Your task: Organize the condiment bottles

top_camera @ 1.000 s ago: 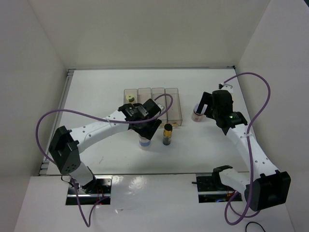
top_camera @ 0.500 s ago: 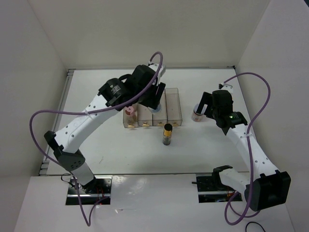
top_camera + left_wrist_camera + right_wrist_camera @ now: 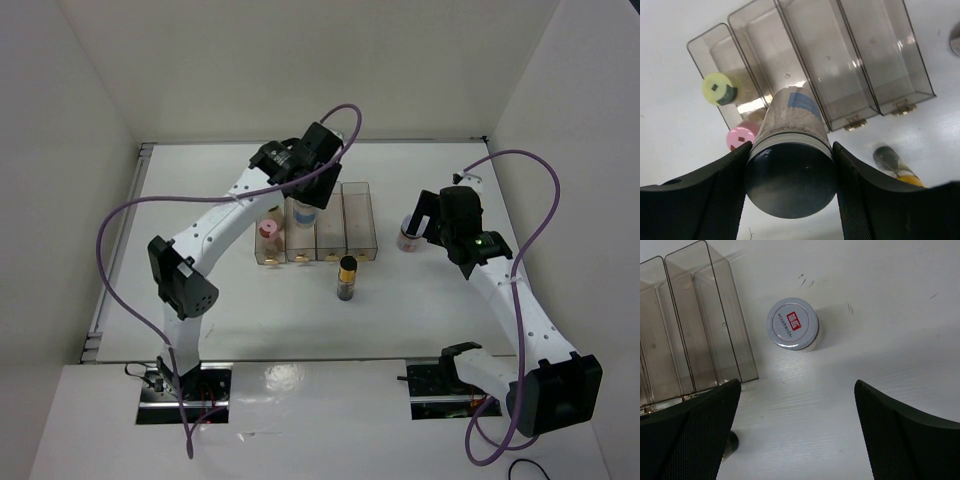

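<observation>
My left gripper (image 3: 790,197) is shut on the wider clear bottle with the blue label (image 3: 795,130) and holds it above the second bin from the left; it also shows in the top view (image 3: 305,214). The cream bottle's yellow-green cap (image 3: 720,88) and the pink-capped bottle (image 3: 739,137) stand in the leftmost bin. The dark bottle with the gold cap (image 3: 347,275) stands on the table in front of the bins. My right gripper (image 3: 797,430) is open and empty, just short of the white bottle with the light grey lid (image 3: 792,323), which stands right of the bins.
Four clear rectangular bins (image 3: 360,225) stand side by side mid-table; the two right ones (image 3: 875,55) hold nothing. White walls enclose the table on three sides. My left arm (image 3: 230,205) stretches across the left side over the leftmost bin.
My left gripper lifted the blue-label bottle from the table in front of the bins and carried it back over the bins. The right arm has not moved.
</observation>
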Controlling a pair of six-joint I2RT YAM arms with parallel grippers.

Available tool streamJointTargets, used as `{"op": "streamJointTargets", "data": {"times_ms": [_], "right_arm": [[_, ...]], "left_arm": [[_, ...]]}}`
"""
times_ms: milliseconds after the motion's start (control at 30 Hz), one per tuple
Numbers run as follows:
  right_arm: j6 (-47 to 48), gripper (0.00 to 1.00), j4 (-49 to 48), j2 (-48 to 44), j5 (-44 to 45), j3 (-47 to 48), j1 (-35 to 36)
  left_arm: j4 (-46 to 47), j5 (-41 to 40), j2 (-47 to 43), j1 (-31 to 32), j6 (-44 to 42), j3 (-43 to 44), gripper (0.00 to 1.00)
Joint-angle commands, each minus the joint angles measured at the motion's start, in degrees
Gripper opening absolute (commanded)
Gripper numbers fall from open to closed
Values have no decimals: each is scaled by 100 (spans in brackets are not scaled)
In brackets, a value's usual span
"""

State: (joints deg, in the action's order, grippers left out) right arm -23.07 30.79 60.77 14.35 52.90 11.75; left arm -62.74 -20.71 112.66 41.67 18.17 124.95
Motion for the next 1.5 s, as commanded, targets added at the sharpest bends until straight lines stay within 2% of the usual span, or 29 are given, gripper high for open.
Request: {"op": "streamJointTargets", "data": {"times_ms": [0,200,267,700,1467], "right_arm": [[-22,98,-205,-74,50,-8,-15],[-22,98,-257,-22,-2,-8,-15],[-22,98,-257,-22,-2,-8,-15],[-22,98,-257,31,-2,-8,-15],[-22,98,-257,84,-2,-8,-15]], "left_arm": [[656,83,-297,-430,-147,-145,55],[1377,953,-420,-783,-252,-760,55],[1492,1024,-420,-845,-253,-813,55],[1616,1131,-34,-897,-306,-814,55],[2117,1289,124,-1108,-253,-1702,57]]}}
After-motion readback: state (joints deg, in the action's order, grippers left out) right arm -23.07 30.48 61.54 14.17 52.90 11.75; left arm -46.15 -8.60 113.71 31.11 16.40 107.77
